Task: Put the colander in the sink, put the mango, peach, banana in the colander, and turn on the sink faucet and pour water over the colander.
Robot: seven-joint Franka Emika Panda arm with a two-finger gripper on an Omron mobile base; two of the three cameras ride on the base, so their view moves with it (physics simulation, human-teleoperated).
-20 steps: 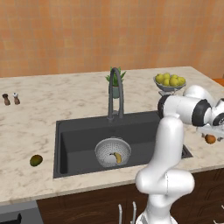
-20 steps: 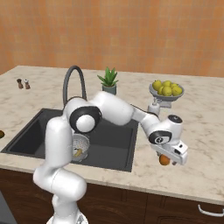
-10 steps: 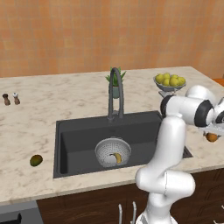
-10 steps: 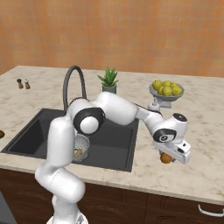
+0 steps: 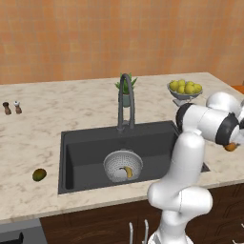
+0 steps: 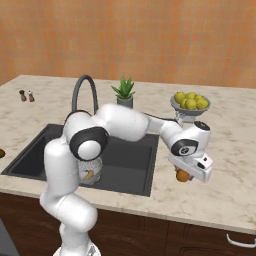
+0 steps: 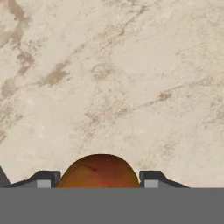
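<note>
Beige marbled stone runs the length of the counter (image 5: 71, 119) under an orange wall, and the white arm reaches out to its right end, well away from the large dark charcoal sink (image 5: 86, 152). The two-finger gripper (image 7: 99, 180) has its dark fingertips on either side of the small round orange peach (image 7: 99, 171), pinching it; in the hand view the fruit sits squarely between the jaws with bare stone beyond it. From the right base view the peach (image 6: 183, 175) hangs under the hand, seemingly just above the counter.

The round silver-grey perforated colander (image 5: 123, 167) already sits in the sink, far from the jaws on the arm's left, with the small curved yellow banana (image 5: 127, 171) lying inside it. The small olive-green oval mango (image 5: 39, 175) still lies on the counter beyond the sink's far side, far from the jaws. The tall dark gooseneck faucet (image 5: 125, 102) stands behind the basin, with no water running.

So I judge this the peach step, grasp made. The next move calls for lifting it and swinging it across over the colander before letting go.

Against a second ago, the jaws have stayed closed on the peach, and the hand looks slightly higher.
</note>
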